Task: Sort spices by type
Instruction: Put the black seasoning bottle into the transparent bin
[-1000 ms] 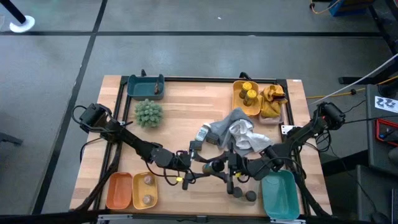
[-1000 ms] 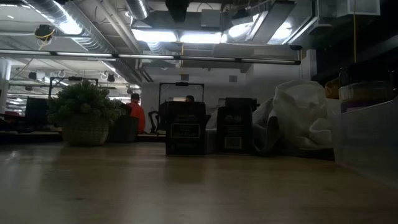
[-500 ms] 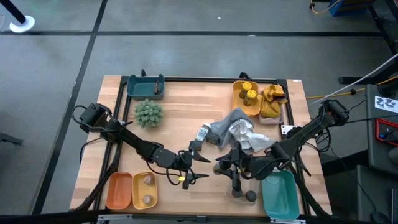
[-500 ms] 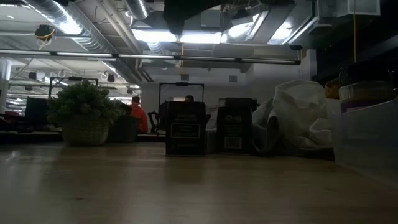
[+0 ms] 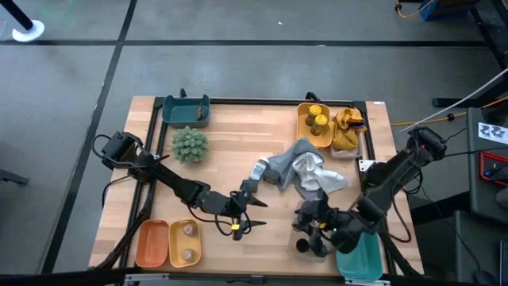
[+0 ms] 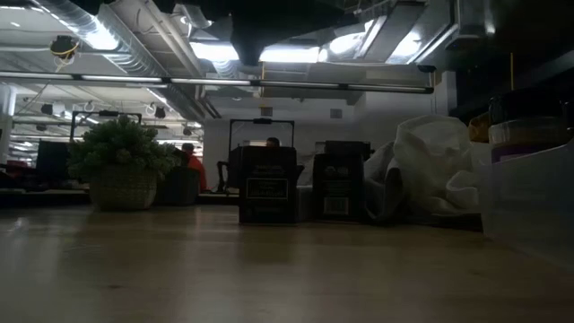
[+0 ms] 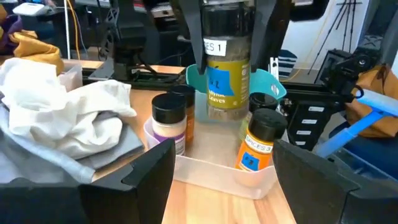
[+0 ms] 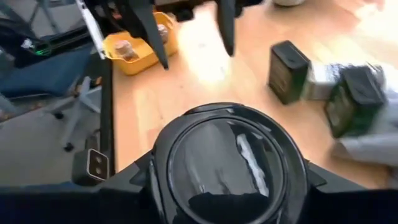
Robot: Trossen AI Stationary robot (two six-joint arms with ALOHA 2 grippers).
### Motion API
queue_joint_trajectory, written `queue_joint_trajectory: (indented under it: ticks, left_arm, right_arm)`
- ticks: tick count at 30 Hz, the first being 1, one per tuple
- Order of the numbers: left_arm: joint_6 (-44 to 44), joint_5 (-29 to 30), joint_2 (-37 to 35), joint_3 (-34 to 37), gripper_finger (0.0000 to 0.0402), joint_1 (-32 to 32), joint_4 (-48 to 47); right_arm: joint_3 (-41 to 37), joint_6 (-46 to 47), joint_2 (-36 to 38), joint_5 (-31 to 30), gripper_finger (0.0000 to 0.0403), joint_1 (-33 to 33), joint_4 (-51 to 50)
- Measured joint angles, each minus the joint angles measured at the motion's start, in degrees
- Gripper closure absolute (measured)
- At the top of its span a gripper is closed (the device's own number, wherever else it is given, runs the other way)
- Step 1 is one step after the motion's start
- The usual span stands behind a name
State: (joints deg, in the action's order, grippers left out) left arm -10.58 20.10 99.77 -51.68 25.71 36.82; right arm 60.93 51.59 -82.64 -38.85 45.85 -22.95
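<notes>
My right gripper (image 5: 316,235) clamps a tall spice jar (image 8: 229,163) by its body, lifted near the teal bin (image 5: 359,253) so it travels upright; its black lid (image 8: 231,155) fills my wrist view. My left gripper (image 5: 248,213) waits mid-table, fingers spread and empty; the jar shows a clear body, blue label (image 7: 222,81) and greyish-brown contents.

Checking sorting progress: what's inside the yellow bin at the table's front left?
Two brown-lidded jars sit inside the yellow bin, one behind the other; their labels aren't visible from above.
</notes>
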Motion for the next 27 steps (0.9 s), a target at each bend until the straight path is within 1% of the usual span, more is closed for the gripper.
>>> queue_joint_trajectory:
  ticks: [4,8,20,27]
  left_arm:
    - [-1.01,0.00,0.00,0.00,0.0151,0.00,-0.37]
    - [-1.49,0.00,0.00,0.00,0.0151,0.00,-0.33]
    - [-5.00,0.00,0.00,0.00,0.0151,0.00,-0.52]
    - [-5.54,-0.02,0.00,0.00,0.0151,0.00,-1.50]
  right_arm:
    - [0.00,6.01,-1.27,-4.73,0.0202,3.33,-5.94]
    - [-0.02,11.08,-3.10,-6.54,0.0201,5.02,-8.74]
    - [-0.02,12.64,-11.26,-7.88,0.0200,5.54,-8.13]
    - [-0.02,12.66,-12.91,-6.63,0.0199,5.54,-8.11]
